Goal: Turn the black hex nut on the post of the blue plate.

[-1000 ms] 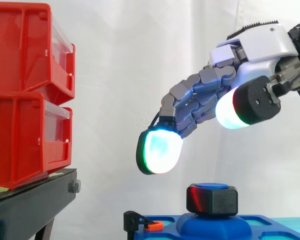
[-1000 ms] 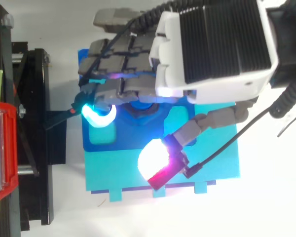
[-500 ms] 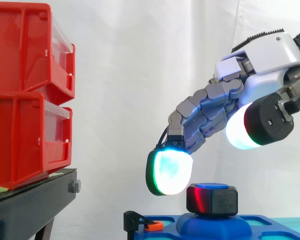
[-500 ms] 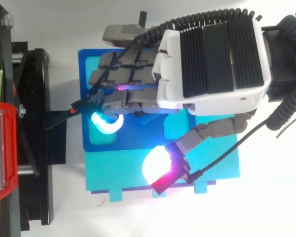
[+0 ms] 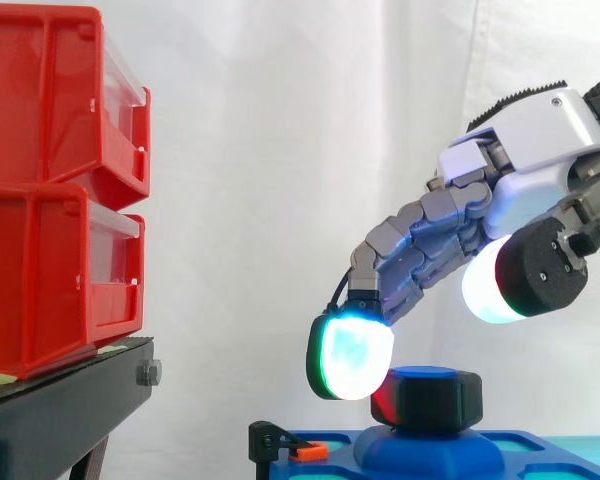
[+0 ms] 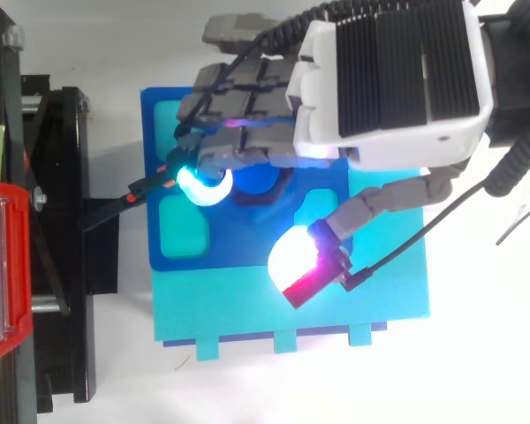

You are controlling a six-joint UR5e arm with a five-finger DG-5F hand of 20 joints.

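Note:
The black hex nut (image 5: 435, 398) sits on the blue post rising from the blue plate (image 5: 540, 445), low in the side view. My hand (image 5: 540, 150) reaches in from the right with its fingers bent downward. One glowing cyan fingertip (image 5: 352, 358) rests against the nut's left side. The white-glowing thumb pad (image 5: 495, 295) hangs above and apart from the nut. In the top view the hand (image 6: 397, 79) covers most of the nut, with the fingertip (image 6: 203, 185) at its left and the thumb pad (image 6: 293, 262) nearer the plate's front.
Two stacked red bins (image 5: 50, 180) stand on a black stand (image 5: 60, 410) at the left. A small black clip with an orange piece (image 5: 280, 445) sits at the plate's left edge. The blue plate (image 6: 185, 256) lies on a cyan base (image 6: 336, 309).
The hand has come down and shifted right in the side view. Its cyan fingertip dropped from above the nut to its left side. The nut's faces now show at a different angle.

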